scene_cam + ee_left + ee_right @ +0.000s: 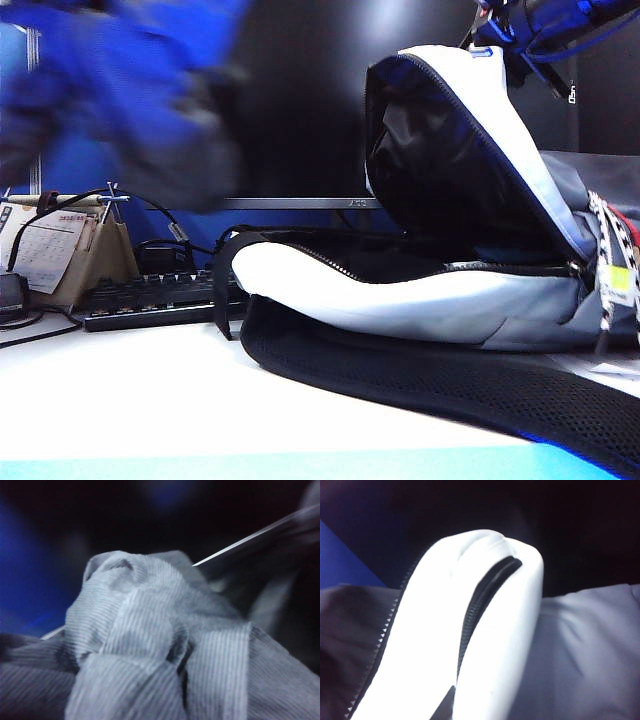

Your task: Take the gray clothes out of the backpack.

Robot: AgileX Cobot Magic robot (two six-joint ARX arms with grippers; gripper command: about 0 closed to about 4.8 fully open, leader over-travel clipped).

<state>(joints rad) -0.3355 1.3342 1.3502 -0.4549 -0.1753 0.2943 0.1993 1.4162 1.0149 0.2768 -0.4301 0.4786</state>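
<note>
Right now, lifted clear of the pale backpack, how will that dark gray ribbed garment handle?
Probably floppy: the dark gray ribbed garment bunches in folds at the left gripper. Likely light, blurring mid-swing left of the pale backpack. The ribbed weave should resist slipping.

The exterior camera stood very low, near the table (150,400) surface, and looked level across it at the backpack (420,300), which filled the frame from the centre toward 3 o'clock. The left wrist camera was very close to the gray clothes (160,645); the ribbed fabric filled its lower half. The same clothes appeared as a blur toward 10 o'clock in the exterior view. The right wrist camera looked closely at the backpack's raised white flap (485,630) and its zipper (480,600). The exterior view showed this flap toward 1 o'clock.
</note>
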